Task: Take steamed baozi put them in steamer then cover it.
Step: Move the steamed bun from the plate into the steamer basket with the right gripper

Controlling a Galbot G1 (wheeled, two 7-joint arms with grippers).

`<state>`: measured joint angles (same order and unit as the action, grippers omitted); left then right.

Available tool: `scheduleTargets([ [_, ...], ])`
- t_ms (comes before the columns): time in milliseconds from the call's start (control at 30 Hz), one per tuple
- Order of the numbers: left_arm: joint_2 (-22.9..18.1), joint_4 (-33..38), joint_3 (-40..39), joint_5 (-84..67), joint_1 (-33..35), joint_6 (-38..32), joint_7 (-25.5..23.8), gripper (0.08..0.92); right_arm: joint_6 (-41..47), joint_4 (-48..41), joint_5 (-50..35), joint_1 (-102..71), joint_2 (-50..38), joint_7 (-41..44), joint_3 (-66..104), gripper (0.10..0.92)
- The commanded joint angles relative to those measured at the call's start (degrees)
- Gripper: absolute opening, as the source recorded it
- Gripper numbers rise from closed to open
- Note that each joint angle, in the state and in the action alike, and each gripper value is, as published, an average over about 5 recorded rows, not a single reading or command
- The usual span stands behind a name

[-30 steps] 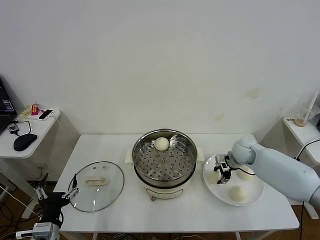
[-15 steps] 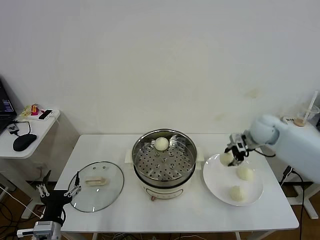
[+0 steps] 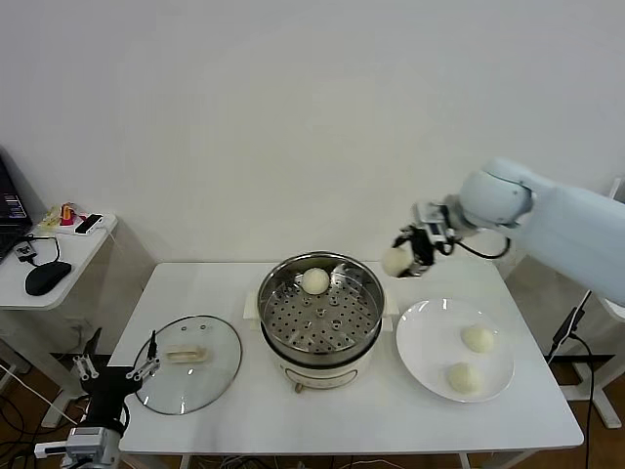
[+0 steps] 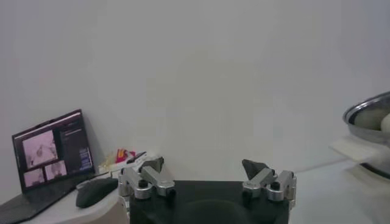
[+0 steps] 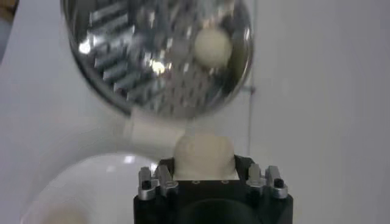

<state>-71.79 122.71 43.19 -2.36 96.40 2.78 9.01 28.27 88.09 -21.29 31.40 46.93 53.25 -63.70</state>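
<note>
Right gripper (image 3: pixel 408 256) clamped on one baozi (image 3: pixel 395 261), held in the air just past the steamer's right rim, above the table (image 3: pixel 391 401). In the right wrist view the held baozi (image 5: pixel 203 152) bulges out between the fingers (image 5: pixel 159 180), smooth cream-white dough, round, no clear long axis.

Steamer (image 3: pixel 321 311) sits mid-table: shiny steel basket, perforated floor, on a cream-white pot base. One baozi in steamer (image 3: pixel 315 281) rests at the far edge of the basket floor, touching or nearly touching the wall; rest of the floor is bare and the top is uncovered. The right wrist view shows that same bun (image 5: pixel 212 45) against the perforated floor.

White plate (image 3: pixel 430 342) sits right of the steamer, near but apart. Two baozi on plate (image 3: pixel 477 339) lie on its right half, one behind the other, apart; left half of the plate is bare.

Glass lid (image 3: pixel 189 363) lies flat on the table left of the steamer, beige handle (image 3: pixel 187 355) up, its long axis running left-right. Lid's near edge is close to the table's front edge.

Left gripper (image 3: pixel 115 369) parked well above table height off the table's front-left corner, fingers (image 4: pixel 147 177) spread wide, nothing between them. Side table (image 3: pixel 59 256) with a mouse (image 3: pixel 47 277) stands further left.
</note>
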Motion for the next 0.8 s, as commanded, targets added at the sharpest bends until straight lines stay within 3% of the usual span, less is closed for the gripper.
scheduleTargets([
  [33, 0.0, -0.59, 0.16, 0.0, -0.15, -0.07, 0.02, 0.823, 7.99, -5.46, -8.8, -1.17, 17.79, -5.34, -2.37, 0.619],
  [267, -0.46, -0.83, 1.21, -0.06, -0.71, -0.14, 0.06, 0.823, 9.67, -11.03, -8.97, -5.82, 23.64, -6.29, -4.11, 0.619],
  [800, -0.94, -1.58, 0.94, -0.1, -1.58, -0.24, 0.05, 0.823, 10.69, -16.14, -6.81, -10.64, 26.84, -7.31, -4.07, 0.619],
])
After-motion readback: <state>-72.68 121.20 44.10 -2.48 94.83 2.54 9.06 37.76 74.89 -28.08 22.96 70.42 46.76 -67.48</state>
